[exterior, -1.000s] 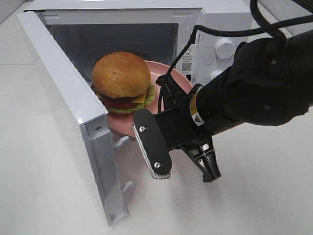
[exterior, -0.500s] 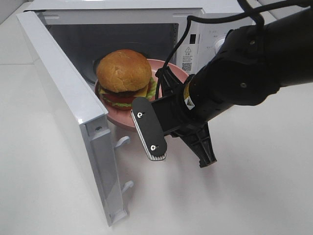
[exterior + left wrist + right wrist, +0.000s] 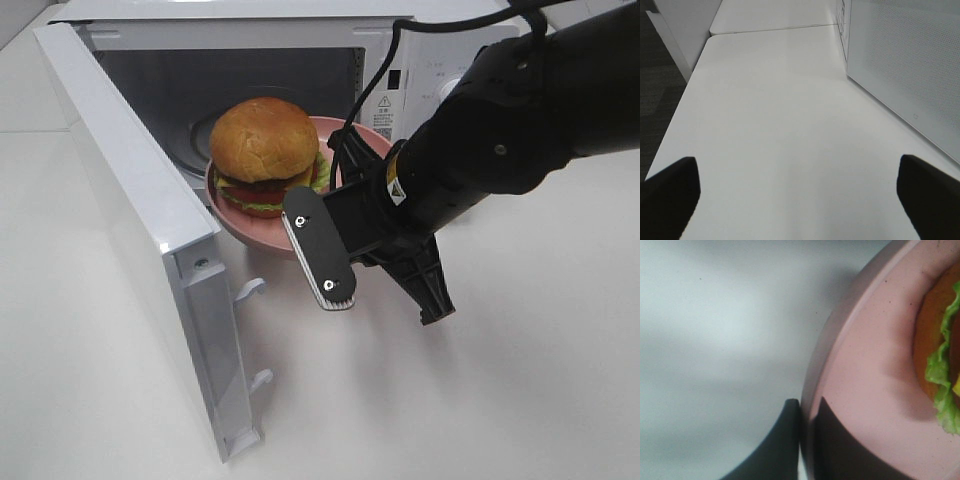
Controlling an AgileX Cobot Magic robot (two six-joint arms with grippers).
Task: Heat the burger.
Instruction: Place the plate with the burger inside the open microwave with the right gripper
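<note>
Burger [image 3: 265,140] on pink plate [image 3: 247,230], right fingers [image 3: 771,454] pinching rim beside it.

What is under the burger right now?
A pink plate, its rim pinched by the right hand. The burger covers the plate's middle, and the plate hides whatever lies beneath it at the microwave mouth.

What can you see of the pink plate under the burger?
The pink plate is round and smooth with a raised rim, plastic or ceramic by its look. The burger sits on its middle. The plate lies roughly level, partly inside the open microwave, its near edge jutting out of the opening. The right gripper has its jaws shut on that rim, one on each face. Whether it rests on the microwave floor is hidden.
</note>
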